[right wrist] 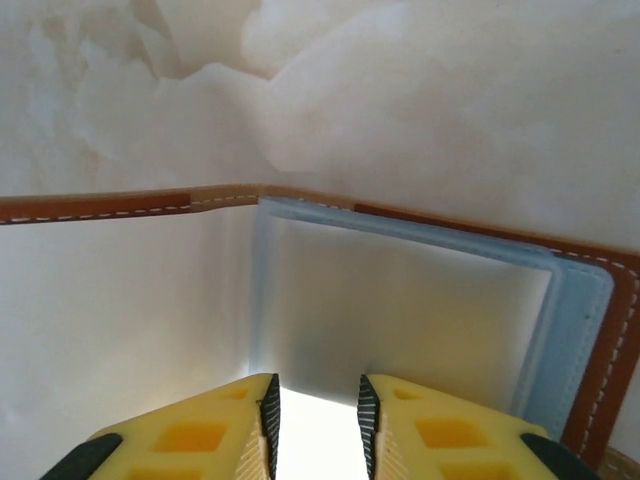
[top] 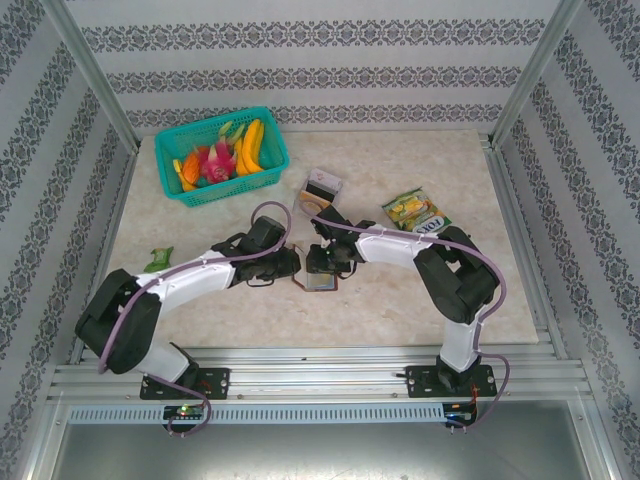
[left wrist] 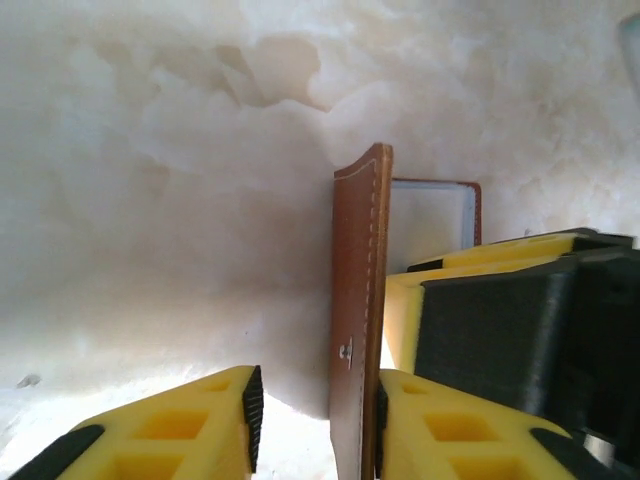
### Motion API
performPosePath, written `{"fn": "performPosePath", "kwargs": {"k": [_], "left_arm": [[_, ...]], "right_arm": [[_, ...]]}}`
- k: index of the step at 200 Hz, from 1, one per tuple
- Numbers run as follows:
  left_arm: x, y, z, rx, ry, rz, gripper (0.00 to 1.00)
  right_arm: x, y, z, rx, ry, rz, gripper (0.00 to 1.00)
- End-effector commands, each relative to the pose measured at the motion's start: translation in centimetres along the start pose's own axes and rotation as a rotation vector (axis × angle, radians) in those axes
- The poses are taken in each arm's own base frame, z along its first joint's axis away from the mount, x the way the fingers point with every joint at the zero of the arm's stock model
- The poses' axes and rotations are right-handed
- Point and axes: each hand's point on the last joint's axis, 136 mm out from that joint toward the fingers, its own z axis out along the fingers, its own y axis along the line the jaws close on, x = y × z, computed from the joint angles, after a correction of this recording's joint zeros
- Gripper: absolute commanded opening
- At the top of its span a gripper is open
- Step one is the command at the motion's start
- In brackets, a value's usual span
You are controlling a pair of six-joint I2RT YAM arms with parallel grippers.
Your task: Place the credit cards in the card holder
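The brown card holder (top: 320, 284) lies open on the table between both arms. One flap (left wrist: 360, 300) stands upright between the fingers of my left gripper (left wrist: 316, 410); it touches the right pad (left wrist: 381, 420), while the left pad is well apart, so the jaws are open. My right gripper (right wrist: 318, 410) hovers open over the holder's inner side, where a clear pocket (right wrist: 400, 300) sits inside the brown stitched rim (right wrist: 610, 340). Nothing is between its fingers. Whether a credit card lies in that pocket I cannot tell. In the top view both grippers (top: 296, 268) (top: 322, 266) meet at the holder.
A teal basket (top: 222, 155) of toy fruit stands at the back left. A green-yellow snack packet (top: 415, 212) lies at the right. A small clear box (top: 322, 185) sits behind the grippers. A small green item (top: 158, 258) lies near the left edge.
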Motion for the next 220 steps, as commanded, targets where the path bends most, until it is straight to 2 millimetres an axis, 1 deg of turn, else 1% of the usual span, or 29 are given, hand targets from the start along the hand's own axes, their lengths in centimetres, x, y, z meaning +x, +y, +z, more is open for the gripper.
{"fn": "performPosePath", "kwargs": {"k": [1,22,26,50,81,88,96,124,142,168,182,190,197,206,220], "left_arm": [[-1.6,-0.7,-2.9,-0.014,-0.091,0.01,0.37],[-2.6,-0.5,-5.0,-0.021,-0.166,-0.008,0.38],[-2.8,-0.4,-5.4,-0.025,-0.18,-0.012,0.38],[-3.5,0.9,-7.5,-0.063,-0.272,-0.055,0.39],[-3.9,3.3,-10.2,-0.106,-0.4,-0.117,0.44],[-3.9,3.7,-10.6,-0.11,-0.421,-0.125,0.45],[-3.9,4.1,-11.1,-0.111,-0.44,-0.135,0.45],[-3.7,5.1,-11.9,-0.113,-0.468,-0.148,0.46],[-3.6,5.4,-12.0,-0.114,-0.468,-0.151,0.46],[-3.5,5.5,-11.9,-0.118,-0.463,-0.151,0.46],[-3.5,5.8,-12.2,-0.12,-0.475,-0.157,0.46],[-3.6,6.0,-12.6,-0.123,-0.492,-0.164,0.46],[-3.7,6.2,-12.9,-0.127,-0.509,-0.168,0.46],[-3.9,6.4,-13.3,-0.131,-0.531,-0.17,0.46],[-4.1,6.8,-13.6,-0.137,-0.552,-0.172,0.48]], "right_arm": [[1.7,-1.7,1.5,0.084,0.06,-0.015,0.46],[2.0,-1.9,1.6,0.14,0.069,-0.053,0.59],[2.0,-2.0,1.7,0.156,0.074,-0.062,0.61],[2.5,-2.4,2.3,0.266,0.103,-0.107,0.63],[3.5,-4.2,3.8,0.47,0.136,-0.174,0.64],[3.8,-4.4,4.1,0.507,0.144,-0.194,0.65],[4.1,-4.7,4.4,0.549,0.143,-0.205,0.69],[5.0,-5.5,5.7,0.619,0.158,-0.225,0.72],[5.8,-6.4,6.7,0.662,0.187,-0.224,0.75],[7.3,-7.6,8.1,0.688,0.227,-0.203,0.75],[7.5,-7.9,8.0,0.707,0.224,-0.194,0.75],[7.2,-7.3,7.6,0.687,0.21,-0.193,0.74],[6.4,-6.5,6.8,0.659,0.173,-0.194,0.74],[5.3,-4.3,6.0,0.57,0.135,-0.208,0.74],[2.8,-0.8,3.5,0.449,0.064,-0.204,0.76]]}}
